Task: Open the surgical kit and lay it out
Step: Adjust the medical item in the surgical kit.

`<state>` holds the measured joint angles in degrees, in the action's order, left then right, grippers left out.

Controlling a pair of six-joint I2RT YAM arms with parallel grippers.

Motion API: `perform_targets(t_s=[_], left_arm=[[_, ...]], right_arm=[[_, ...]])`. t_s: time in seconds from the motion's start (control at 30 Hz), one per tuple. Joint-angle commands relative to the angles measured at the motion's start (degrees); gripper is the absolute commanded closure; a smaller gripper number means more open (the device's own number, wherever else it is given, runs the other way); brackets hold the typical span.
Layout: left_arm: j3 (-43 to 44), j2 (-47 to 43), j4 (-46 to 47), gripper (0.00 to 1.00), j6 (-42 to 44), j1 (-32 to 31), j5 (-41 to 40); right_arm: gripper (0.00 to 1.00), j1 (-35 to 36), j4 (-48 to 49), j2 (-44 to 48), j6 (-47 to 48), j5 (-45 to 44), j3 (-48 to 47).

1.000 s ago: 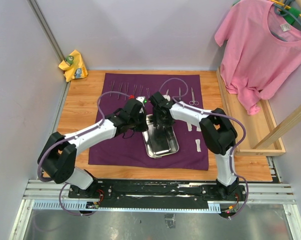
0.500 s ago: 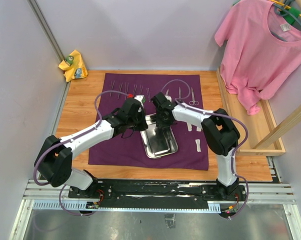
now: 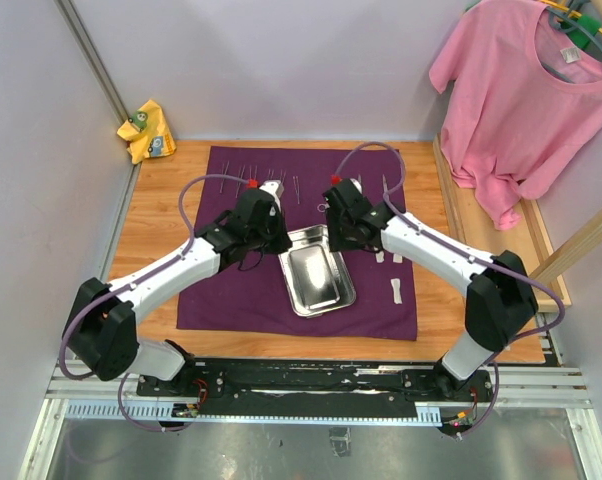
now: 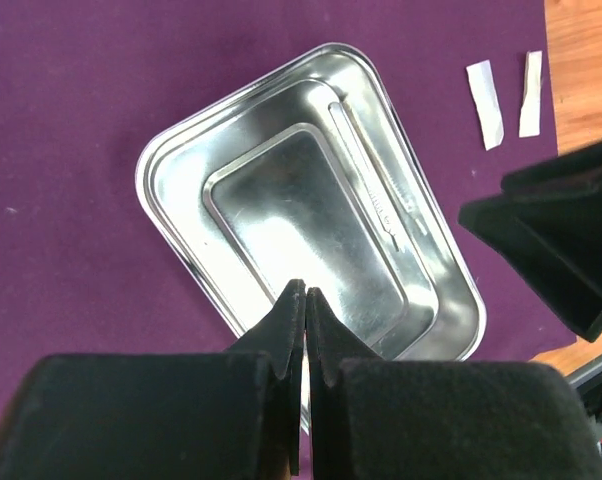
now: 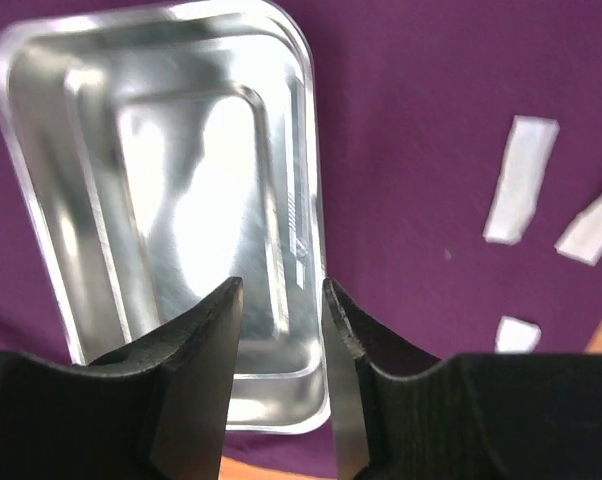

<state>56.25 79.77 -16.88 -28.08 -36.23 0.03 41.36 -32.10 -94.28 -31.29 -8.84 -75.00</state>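
On purple cloth point(image 3: 231, 295), shiny steel tray point(image 3: 317, 276)

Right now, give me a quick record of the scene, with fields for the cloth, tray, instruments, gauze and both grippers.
cloth: purple, spread flat
tray: steel, on the cloth, thin metal instrument in it
instruments: row along the cloth's far edge
gauze: white pieces on the cloth, right of the tray
left gripper: shut, empty, pointing at the tray
right gripper: open, empty, pointing at the tray's rim
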Motion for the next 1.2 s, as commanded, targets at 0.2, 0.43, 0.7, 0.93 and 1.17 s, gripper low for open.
perform_targets(t_s=[0.2, 0.43, 0.7, 0.93, 1.17], left_arm=[[-1.0, -1.4, 0.6, 1.00, 0.7, 1.4, 1.2], [-3.6, -2.4, 0.6, 1.00, 0.7, 2.2, 1.0], [-4.6, -3.7, 0.8, 1.00, 0.6, 3.2, 1.5], [-4.2, -6.7, -0.5, 1.00, 0.5, 4.8, 3.2], [-6.7, -8.9, 1.2, 1.00, -0.8, 4.9, 5.2]], right_arm=[[0.61, 1.6, -6.6, -0.8, 2.3, -4.9, 8.9], [0.61, 1.7, -5.1, -6.0, 3.9, -3.9, 5.7], [0.94, 1.9, -9.6, -10.6, 3.7, 0.2, 3.1], [0.99, 0.9, -32.7, -9.9, 6.8, -2.6, -12.8], [0.99, 6.1, -44.8, -12.0, 2.9, -20.5, -25.9]])
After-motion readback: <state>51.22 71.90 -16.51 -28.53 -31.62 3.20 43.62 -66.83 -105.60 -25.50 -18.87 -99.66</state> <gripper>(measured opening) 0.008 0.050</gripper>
